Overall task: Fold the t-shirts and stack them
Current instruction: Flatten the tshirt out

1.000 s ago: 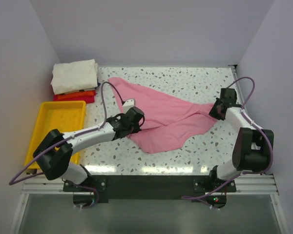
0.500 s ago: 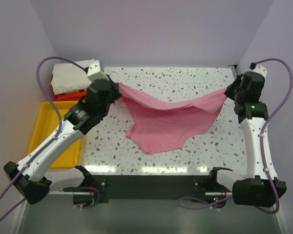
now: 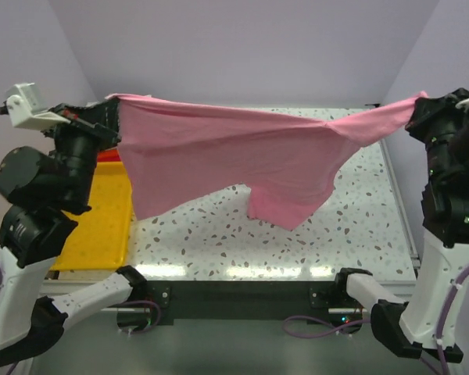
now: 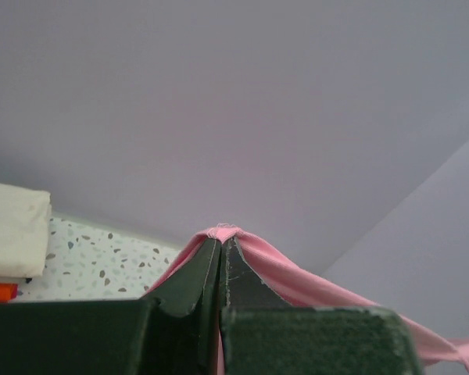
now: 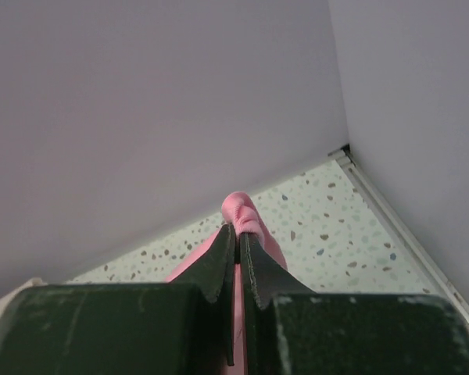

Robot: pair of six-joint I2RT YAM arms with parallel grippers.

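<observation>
pink shirt [image 3: 219, 152] stretched aloft, held at both ends
left gripper [image 4: 220, 246] and right gripper [image 5: 237, 233] each clamped tight on one end; long axis runs left-right over the table [image 3: 219, 242], body sagging.

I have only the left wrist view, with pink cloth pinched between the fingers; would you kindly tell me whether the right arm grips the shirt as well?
Observer: Yes, the right end effector is shut on the pink t-shirt's other end.
Operator: Thank you; how does the shirt hang?
Observer: Stretched from the left end effector to the right one, above the table, its middle drooping lowest.
Operator: What else sits on the table's left side?
Observer: A yellow tray, at the left edge.
</observation>
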